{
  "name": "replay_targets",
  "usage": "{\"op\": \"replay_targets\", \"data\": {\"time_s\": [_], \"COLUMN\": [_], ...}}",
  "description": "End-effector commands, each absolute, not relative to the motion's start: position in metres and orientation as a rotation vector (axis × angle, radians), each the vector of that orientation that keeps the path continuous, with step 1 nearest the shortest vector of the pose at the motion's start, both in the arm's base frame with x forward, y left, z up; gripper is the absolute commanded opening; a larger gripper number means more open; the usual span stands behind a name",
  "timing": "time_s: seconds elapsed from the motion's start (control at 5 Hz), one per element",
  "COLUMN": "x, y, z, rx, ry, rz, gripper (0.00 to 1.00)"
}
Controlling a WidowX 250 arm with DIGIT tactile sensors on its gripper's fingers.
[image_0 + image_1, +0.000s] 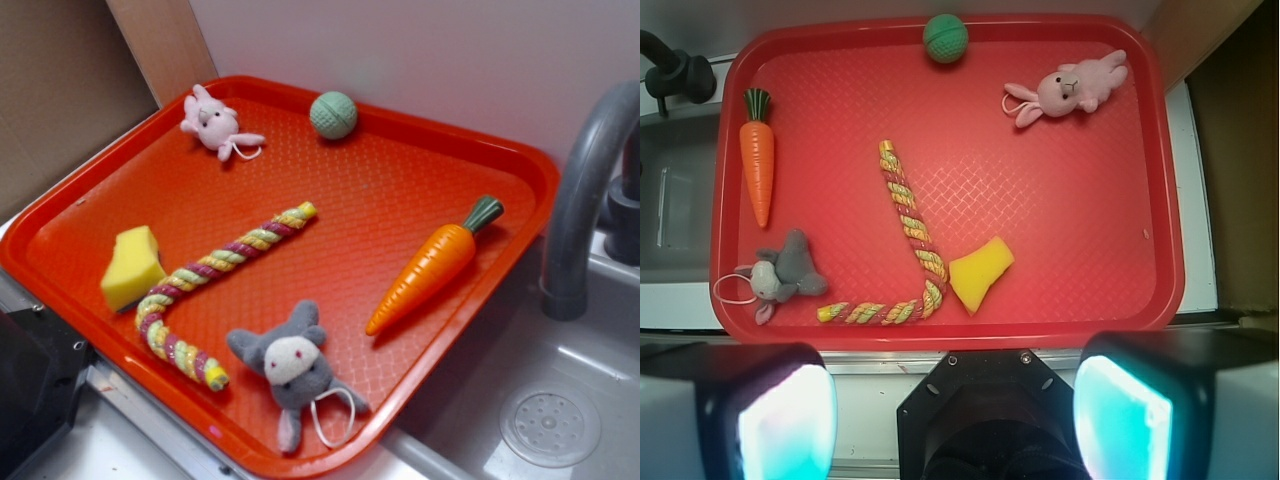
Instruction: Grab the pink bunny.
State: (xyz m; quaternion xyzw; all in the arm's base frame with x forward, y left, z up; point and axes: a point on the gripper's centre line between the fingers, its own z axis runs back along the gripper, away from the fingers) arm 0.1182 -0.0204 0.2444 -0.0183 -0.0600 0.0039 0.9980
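Six items lie on the red tray [80,215], none touching the gripper [952,400]. Pink bunny [213,123] sits in the tray's far corner beside the cardboard wall [60,90] in the exterior view; in the wrist view it is at upper right, lying on its side, ears pointing left and a thin white string loop [1014,103] trailing from the head end. Green ball [333,114] rests near the same far rim, apart from the bunny. Plastic carrot [432,265] lies along the tray side nearest the sink [560,400], green top toward the far rim. Striped rope [215,290] runs diagonally across the middle and hooks at one end; a yellow sponge wedge [131,266] sits just beside the hooked part, close enough in the wrist view that contact cannot be settled. Grey bunny [291,365] with a white face lies near the front rim in the exterior view, its own white loop by the tray edge, well apart from the pink one. Grey faucet [585,190] rises at the right of the exterior view. Gripper shows only in the wrist view: both fingers [785,420] frame the bottom edge, spread wide apart with nothing between them, hanging above the tray's near rim and well away from the pink bunny.
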Motion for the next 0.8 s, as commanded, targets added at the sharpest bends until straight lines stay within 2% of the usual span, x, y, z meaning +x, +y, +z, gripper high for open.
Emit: {"op": "replay_targets", "data": {"time_s": [0.0,0.2,0.4,0.6], "x": [0.118,0.155,0.192,0.22], "y": [-0.02,-0.021,-0.012,0.013], "z": [0.244,0.227,0.208,0.186], "rx": [-0.037,0.01,0.067,0.158], "ry": [-0.12,-0.226,-0.247,-0.31], "rz": [0.008,0.144,0.25,0.433], "gripper": [1.0,1.0,1.0,1.0]}}
